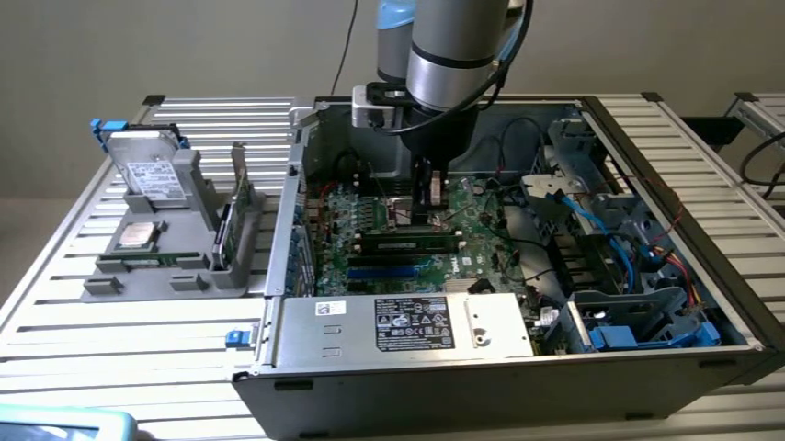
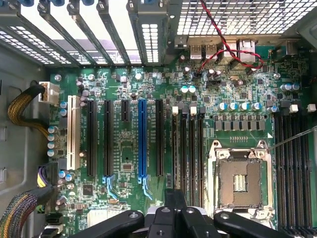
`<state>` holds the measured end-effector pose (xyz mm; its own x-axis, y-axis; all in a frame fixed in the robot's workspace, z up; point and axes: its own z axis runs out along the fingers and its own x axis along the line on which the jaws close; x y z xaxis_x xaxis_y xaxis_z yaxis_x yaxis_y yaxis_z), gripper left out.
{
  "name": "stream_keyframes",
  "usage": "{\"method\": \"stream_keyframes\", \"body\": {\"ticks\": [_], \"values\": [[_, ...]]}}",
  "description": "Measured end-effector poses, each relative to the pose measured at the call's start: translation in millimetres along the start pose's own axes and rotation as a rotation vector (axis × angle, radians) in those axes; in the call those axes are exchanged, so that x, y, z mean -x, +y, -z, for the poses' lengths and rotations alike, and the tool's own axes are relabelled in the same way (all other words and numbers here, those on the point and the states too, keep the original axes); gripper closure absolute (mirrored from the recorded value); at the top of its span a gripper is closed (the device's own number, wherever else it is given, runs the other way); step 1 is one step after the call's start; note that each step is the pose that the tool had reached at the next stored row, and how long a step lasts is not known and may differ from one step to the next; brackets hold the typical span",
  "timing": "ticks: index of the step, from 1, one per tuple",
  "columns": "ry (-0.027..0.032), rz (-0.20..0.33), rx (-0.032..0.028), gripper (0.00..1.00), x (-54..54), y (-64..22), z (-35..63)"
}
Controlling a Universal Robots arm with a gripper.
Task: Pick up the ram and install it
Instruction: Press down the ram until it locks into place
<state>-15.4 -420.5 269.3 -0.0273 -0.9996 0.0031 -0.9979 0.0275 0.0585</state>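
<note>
The ram (image 1: 411,246), a long dark stick with a pale label, stands on edge in a black slot on the motherboard (image 1: 472,243) inside the open computer case. My gripper (image 1: 429,213) hangs just above the board at the far side of the ram, fingers shut with nothing visible between them. I cannot tell whether it touches the ram. In the wrist view the shut gripper (image 2: 174,201) sits over the row of black memory slots (image 2: 192,148) beside the empty processor socket (image 2: 240,178).
A grey fixture (image 1: 105,280) on the exterior view's left carries a hard drive (image 1: 153,175), a square silver chip (image 1: 135,234) and an upright green card (image 1: 239,197). The power supply box (image 1: 405,322) lies near the front. Blue cables (image 1: 601,216) and drive bays crowd the right.
</note>
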Motion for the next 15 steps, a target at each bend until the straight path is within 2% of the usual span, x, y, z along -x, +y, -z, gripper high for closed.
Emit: {"method": "stream_keyframes", "body": {"ticks": [3, 8, 15], "values": [[-0.0086, 0.0, 0.0002, 0.89, -0.7, -2.4, -1.6], [-0.0268, 0.002, 0.0006, 0.89, -3.7, -11.4, -6.4], [-0.0276, 0.002, 0.0008, 0.89, -3.7, -15.2, -18.8]]}}
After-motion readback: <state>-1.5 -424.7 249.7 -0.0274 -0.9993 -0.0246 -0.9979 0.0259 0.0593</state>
